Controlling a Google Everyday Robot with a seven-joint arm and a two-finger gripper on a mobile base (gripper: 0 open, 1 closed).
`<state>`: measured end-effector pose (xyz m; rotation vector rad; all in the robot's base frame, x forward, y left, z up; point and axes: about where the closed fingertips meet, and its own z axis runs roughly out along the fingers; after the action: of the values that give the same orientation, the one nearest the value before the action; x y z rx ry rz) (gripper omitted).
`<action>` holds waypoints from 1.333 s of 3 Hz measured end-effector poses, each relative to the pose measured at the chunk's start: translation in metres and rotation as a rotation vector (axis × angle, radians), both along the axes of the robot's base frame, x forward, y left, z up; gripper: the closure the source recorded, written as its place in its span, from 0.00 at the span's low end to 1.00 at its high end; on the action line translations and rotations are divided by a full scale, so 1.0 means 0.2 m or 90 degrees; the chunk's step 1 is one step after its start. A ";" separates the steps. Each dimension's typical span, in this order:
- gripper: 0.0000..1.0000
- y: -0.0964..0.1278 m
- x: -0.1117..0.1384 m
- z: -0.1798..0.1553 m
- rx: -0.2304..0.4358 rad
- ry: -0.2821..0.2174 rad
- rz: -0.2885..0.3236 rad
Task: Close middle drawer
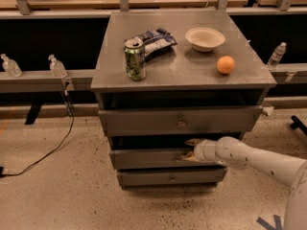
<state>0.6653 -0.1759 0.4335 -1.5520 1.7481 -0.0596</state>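
The grey metal cabinet has three drawers. The middle drawer shows a low wide front with a dark gap above it. Its knob shows just left of my gripper's lower fingertip. My gripper comes in from the right on a white arm and sits against the centre of the middle drawer's front. Its two fingertips are spread apart, one above the other, and grip the top edge of the drawer's front.
The top drawer and the bottom drawer sit above and below. On the cabinet top are a green can, a snack bag, a white bowl and an orange. A cable lies on the floor at left.
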 end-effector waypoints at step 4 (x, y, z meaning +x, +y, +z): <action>0.36 -0.10 0.04 0.08 -0.001 -0.051 -0.043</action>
<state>0.6737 -0.1957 0.4489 -1.4724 1.7372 -0.1552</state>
